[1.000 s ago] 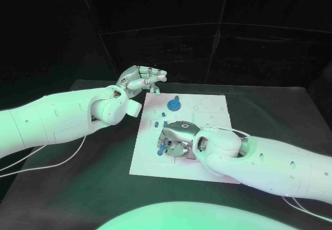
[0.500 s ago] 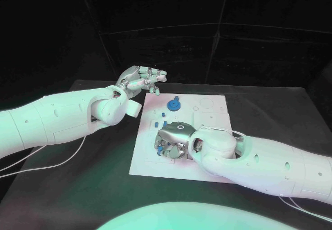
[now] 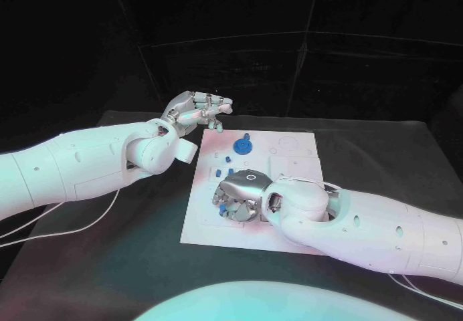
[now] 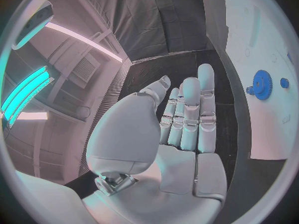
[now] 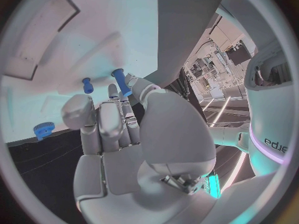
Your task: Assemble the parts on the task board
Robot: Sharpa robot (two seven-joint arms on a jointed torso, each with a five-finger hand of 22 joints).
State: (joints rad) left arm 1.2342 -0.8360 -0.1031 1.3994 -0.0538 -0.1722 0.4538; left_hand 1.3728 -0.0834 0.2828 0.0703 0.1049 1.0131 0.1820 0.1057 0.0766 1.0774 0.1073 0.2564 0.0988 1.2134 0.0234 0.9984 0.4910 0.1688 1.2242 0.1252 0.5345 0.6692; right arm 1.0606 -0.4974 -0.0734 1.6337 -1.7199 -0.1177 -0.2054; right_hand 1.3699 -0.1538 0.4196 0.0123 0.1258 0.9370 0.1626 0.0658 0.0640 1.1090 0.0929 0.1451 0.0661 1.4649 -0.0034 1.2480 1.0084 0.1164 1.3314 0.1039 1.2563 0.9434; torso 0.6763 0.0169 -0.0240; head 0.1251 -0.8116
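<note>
My right hand (image 3: 241, 195) hovers empty near a blue peg (image 5: 121, 81) over the task board (image 3: 290, 170); tilted, it could jam; left hand (image 3: 198, 109) open, idle

Dim room with a black backdrop; teal-to-pink light washes the white arms. Wrist views bend strongly at their rims, with bright strip lights at the edges.

Task board (image 3: 290, 231) mid-table; gear (image 3: 243, 146) on far end; right hand (image 3: 239, 194) over board middle; left hand (image 3: 198, 109) beyond far-left corner.
</note>
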